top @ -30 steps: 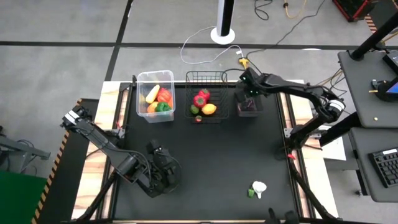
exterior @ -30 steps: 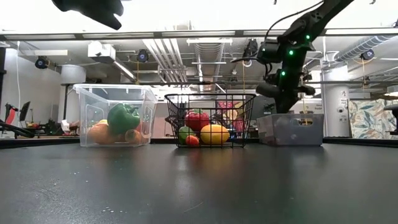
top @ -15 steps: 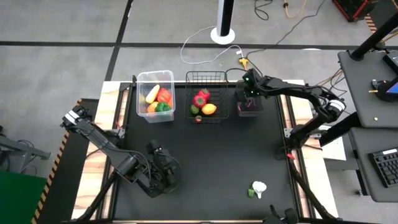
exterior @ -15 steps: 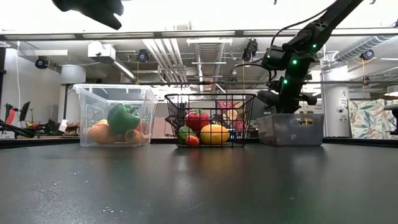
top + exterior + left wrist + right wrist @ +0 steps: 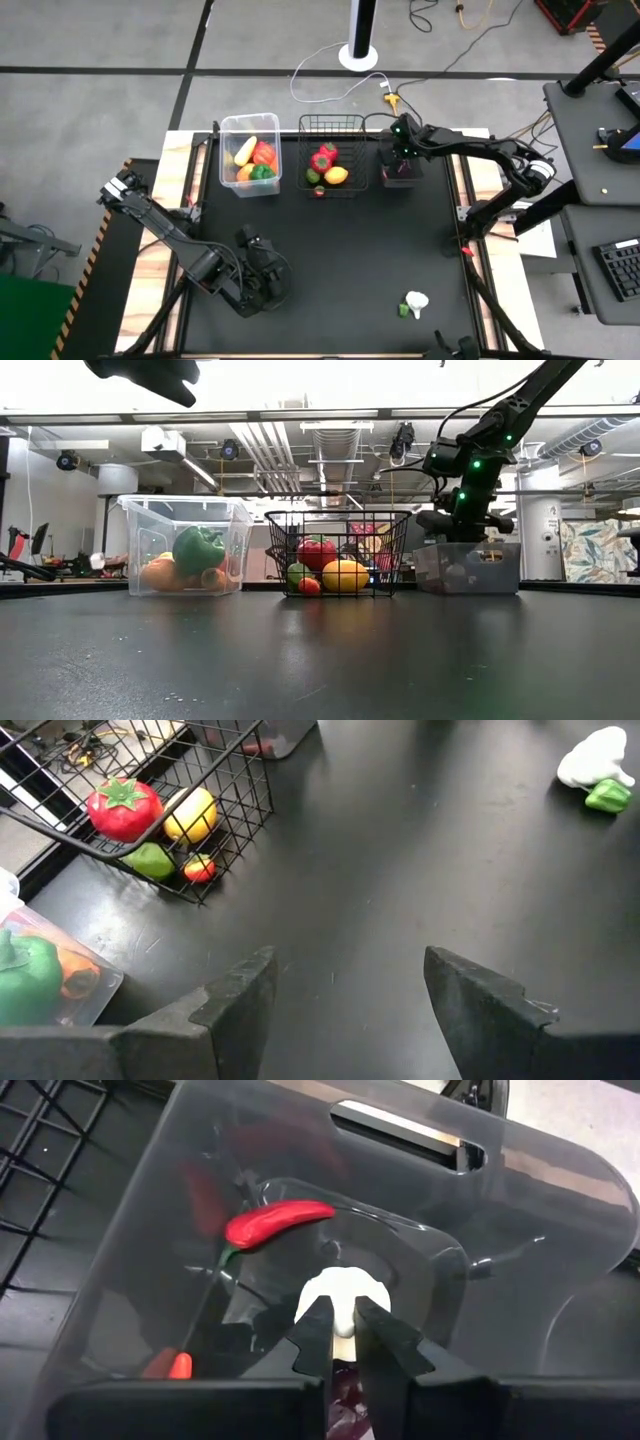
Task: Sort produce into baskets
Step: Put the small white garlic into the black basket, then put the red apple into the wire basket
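My right gripper (image 5: 343, 1342) is shut on a small white rounded produce piece (image 5: 343, 1295) over the dark smoky bin (image 5: 400, 166) at the table's far right. A red chili (image 5: 275, 1222) lies inside that bin. The clear tub (image 5: 250, 152) holds several pieces, a green pepper (image 5: 199, 548) among them. The black wire basket (image 5: 331, 155) holds a tomato (image 5: 124, 804), a yellow fruit and smaller pieces. A white and green piece (image 5: 413, 303) lies on the mat at the near right. My left gripper (image 5: 345, 990) hovers open near the table's near left. My right gripper pinches the white piece between its two fingers, on its narrow lower part (image 5: 343, 1330). The fingers come from above, slanting down into the bin's mouth. The rounded white end sticks out past the fingertips. Whether it touches the bin's floor, I cannot tell.
The three containers stand in a row along the far edge of the black mat (image 5: 340, 250). A small red piece (image 5: 318, 191) lies by the wire basket's near side. The right arm (image 5: 500, 420) reaches in from the far right.
My right gripper has come down toward the smoky bin with the white piece still between its fingers.
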